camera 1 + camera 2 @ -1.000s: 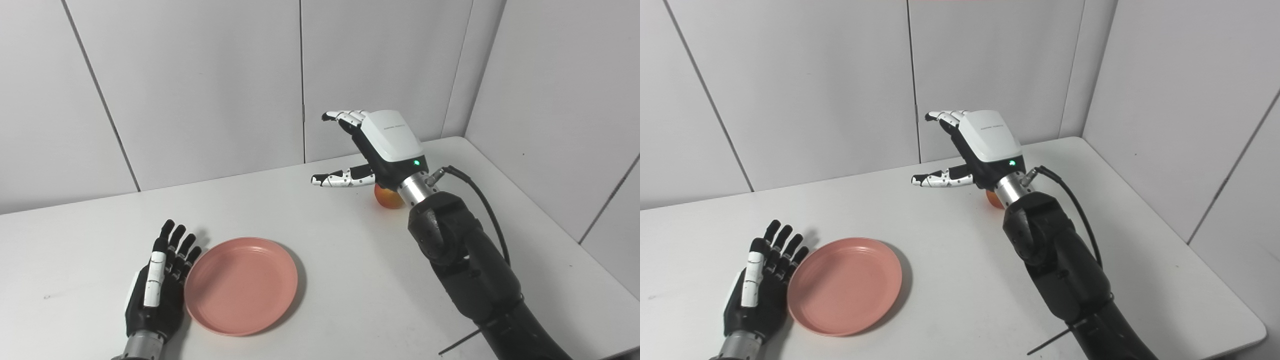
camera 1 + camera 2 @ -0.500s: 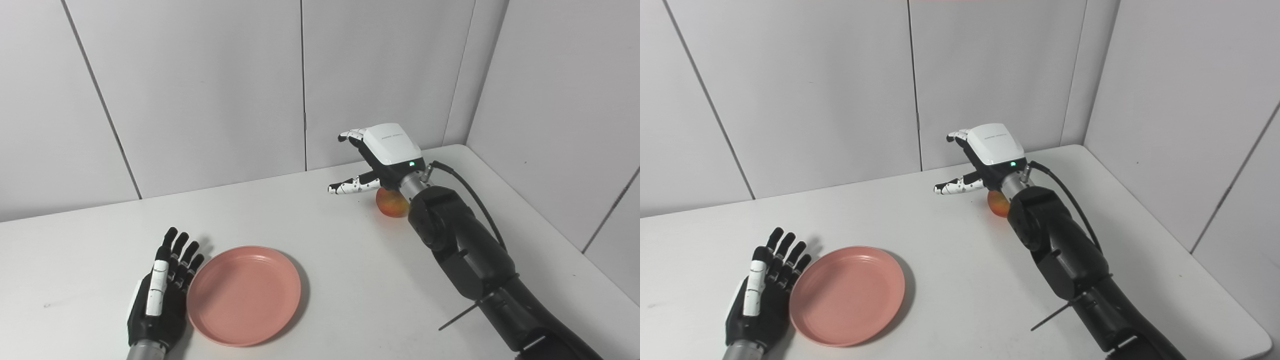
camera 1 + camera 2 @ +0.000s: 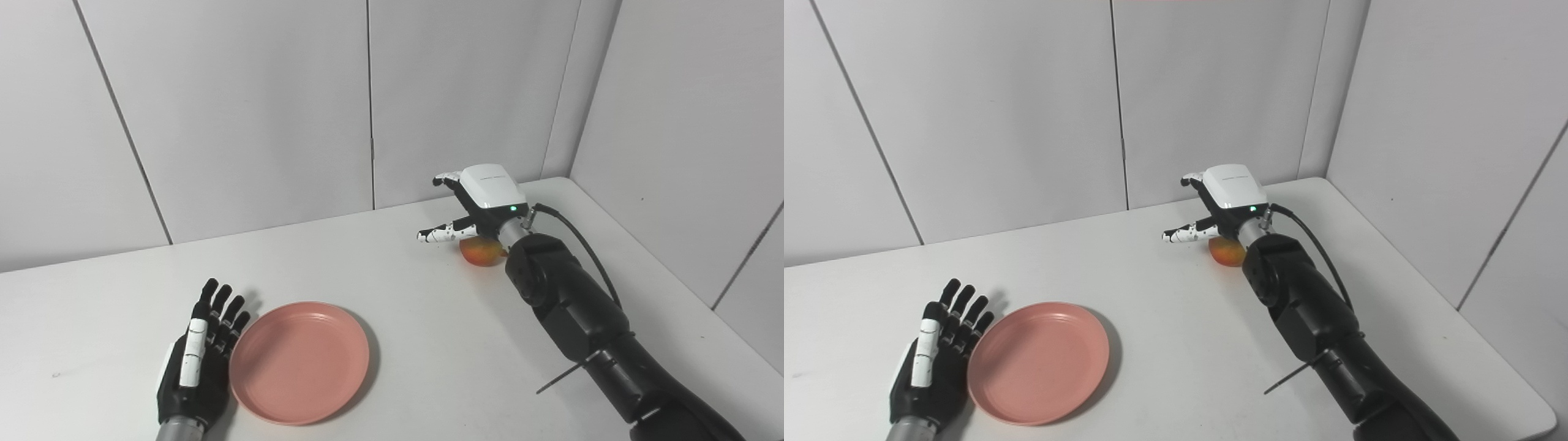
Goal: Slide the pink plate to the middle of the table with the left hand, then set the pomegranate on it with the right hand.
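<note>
My right hand (image 3: 484,199) hovers open, empty, over the round, firm, roll-prone pomegranate (image 3: 479,251) at two o'clock; I'd cup its sides.

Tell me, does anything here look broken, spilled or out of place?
Nothing stands out. The round pink plate lies flat and empty beside the open left hand, and the orange-red pomegranate sits whole under the open right hand.

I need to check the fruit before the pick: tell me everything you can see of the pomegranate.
The pomegranate is a small round fruit, orange-red with a yellower patch, smooth-skinned as far as shows. It sits on the white table near the far right corner, far from the pink plate. The right hand hangs open over it and its wrist hides the fruit's right side; whether they touch cannot be told.
</note>
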